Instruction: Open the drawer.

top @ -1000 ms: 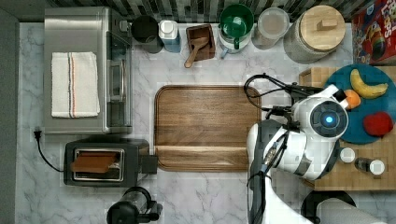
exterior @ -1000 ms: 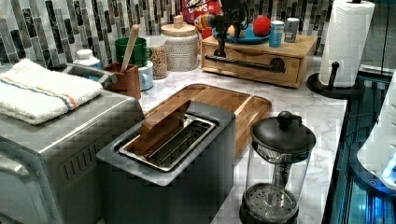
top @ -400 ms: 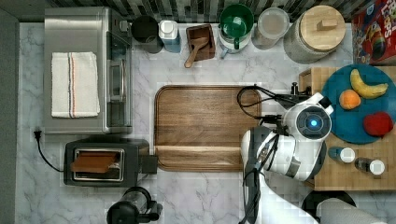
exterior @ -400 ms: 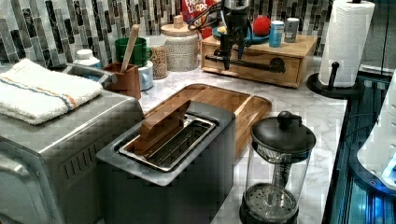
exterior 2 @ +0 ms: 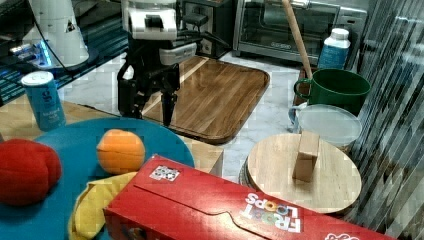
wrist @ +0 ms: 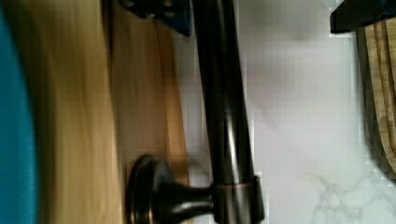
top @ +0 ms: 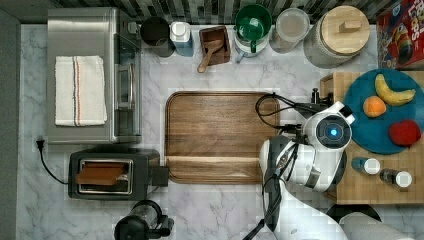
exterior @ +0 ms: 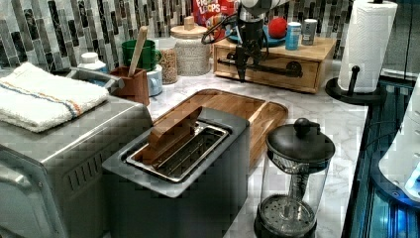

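The drawer (exterior: 277,63) is the front of a light wooden unit (top: 372,187) at the top view's right, and it looks closed. Its slim black bar handle (exterior: 270,70) sits on dark mounts (wrist: 154,196). My gripper (exterior: 242,70) hangs straight down in front of the drawer at the handle's end on the left view's left. It is open, and in the wrist view the handle (wrist: 224,107) runs between my gripper's (wrist: 261,13) two fingers without touching either. The right view shows the gripper (exterior 2: 147,111) with its fingertips (exterior 2: 168,107) spread apart.
A blue plate (top: 365,135) with fruit, plus small bottles (top: 365,165), rests on the unit's top. A walnut tray (top: 220,135) lies just beside my arm (top: 320,150). A paper towel holder (exterior: 364,49) stands at the left view's right, and jars (top: 342,35) line the back wall.
My gripper has come off the plate's edge toward the tray and dropped in front of the drawer, ending level with the handle. The drawer has not moved.
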